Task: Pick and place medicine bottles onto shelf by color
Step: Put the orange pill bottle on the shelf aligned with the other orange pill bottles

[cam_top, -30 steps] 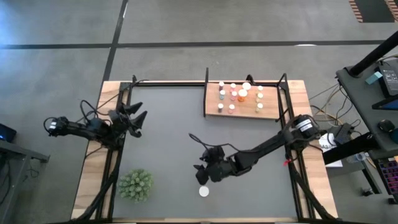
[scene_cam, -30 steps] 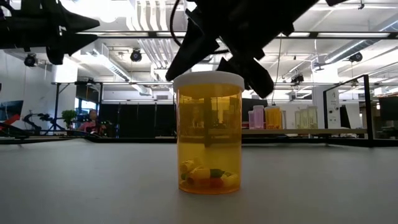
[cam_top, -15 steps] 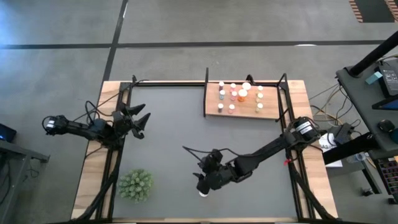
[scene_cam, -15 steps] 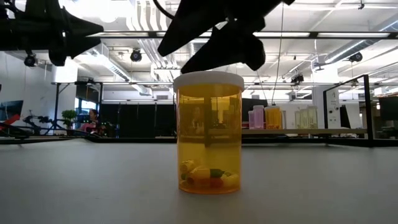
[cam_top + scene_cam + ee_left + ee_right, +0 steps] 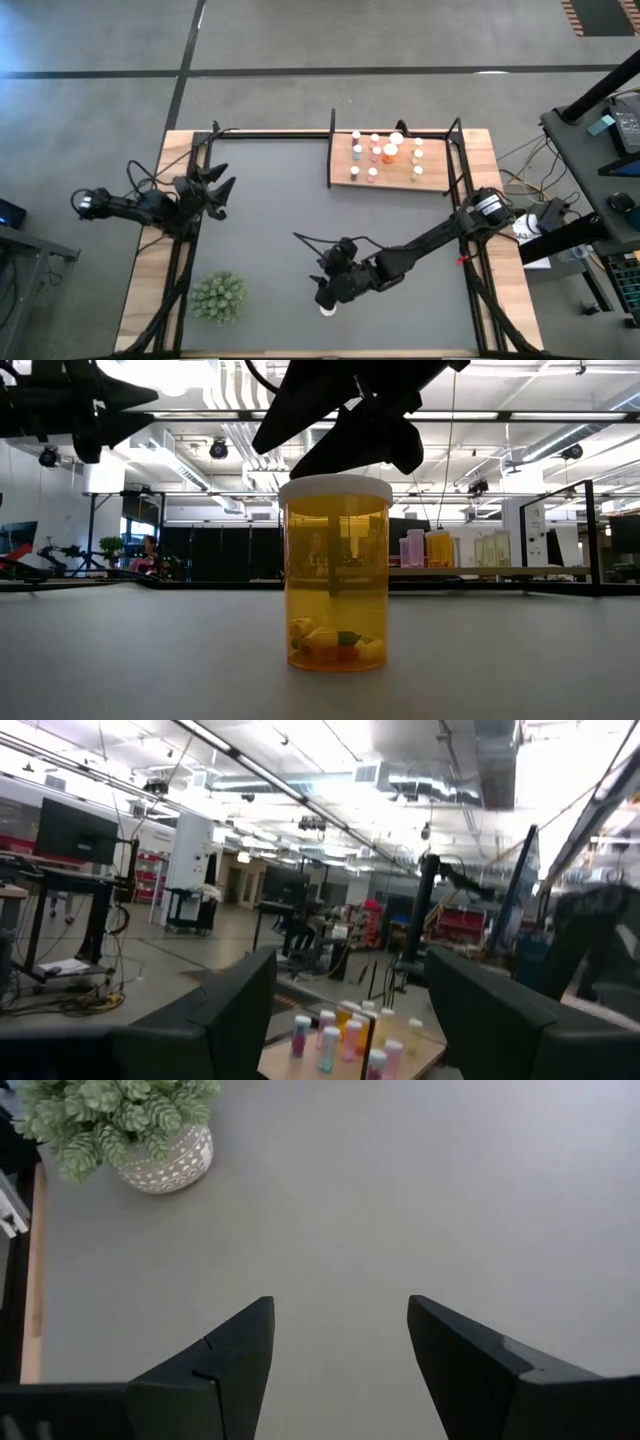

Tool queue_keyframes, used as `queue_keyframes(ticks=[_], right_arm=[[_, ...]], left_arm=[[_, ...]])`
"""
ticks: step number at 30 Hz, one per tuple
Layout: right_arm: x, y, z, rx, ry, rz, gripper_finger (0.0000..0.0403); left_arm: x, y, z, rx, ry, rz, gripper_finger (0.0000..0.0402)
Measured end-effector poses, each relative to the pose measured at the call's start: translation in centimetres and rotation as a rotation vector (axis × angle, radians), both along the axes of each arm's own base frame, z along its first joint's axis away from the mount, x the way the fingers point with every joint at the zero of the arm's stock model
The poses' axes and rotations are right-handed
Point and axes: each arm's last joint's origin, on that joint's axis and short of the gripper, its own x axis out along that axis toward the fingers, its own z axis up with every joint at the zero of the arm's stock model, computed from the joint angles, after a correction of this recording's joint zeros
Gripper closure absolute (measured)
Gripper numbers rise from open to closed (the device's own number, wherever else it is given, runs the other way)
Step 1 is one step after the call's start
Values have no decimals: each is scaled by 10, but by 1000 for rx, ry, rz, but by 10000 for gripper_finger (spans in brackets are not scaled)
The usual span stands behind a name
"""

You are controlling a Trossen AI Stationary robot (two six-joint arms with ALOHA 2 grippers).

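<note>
An orange medicine bottle (image 5: pixel 336 575) with a white cap (image 5: pixel 328 310) stands upright on the dark grey mat near its front edge. My right gripper (image 5: pixel 325 292) is open just above and behind the cap; in the low view (image 5: pixel 340 430) its dark fingers hang over the bottle. The right wrist view (image 5: pixel 340 1310) shows only bare mat between the fingers. The shelf (image 5: pixel 390 160) at the far right carries several bottles. My left gripper (image 5: pixel 216 190) is open and empty at the mat's left edge, raised.
A spiky green plant in a white pot (image 5: pixel 218 297) stands at the front left of the mat, also in the right wrist view (image 5: pixel 120 1120). Black frame posts (image 5: pixel 455 130) border the shelf. The left wrist view shows the shelf's bottles low between the fingers.
My right gripper has moved toward the table's near edge and slightly up, from behind the orange bottle to just over its cap, now partly covering the cap in the high view. The bottle has stayed where it was.
</note>
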Motion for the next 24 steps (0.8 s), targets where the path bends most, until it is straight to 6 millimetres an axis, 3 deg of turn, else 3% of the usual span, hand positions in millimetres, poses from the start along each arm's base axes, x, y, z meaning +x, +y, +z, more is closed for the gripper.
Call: queue_keyframes(ticks=[13, 24], right_arm=[[-3, -1, -3, -9, 35, -6, 183], [-4, -2, -4, 7, 50, -27, 183]], left_arm=[[-8, 4, 6, -16, -86, 33, 162], [-12, 21, 6, -8, -90, 241, 162]])
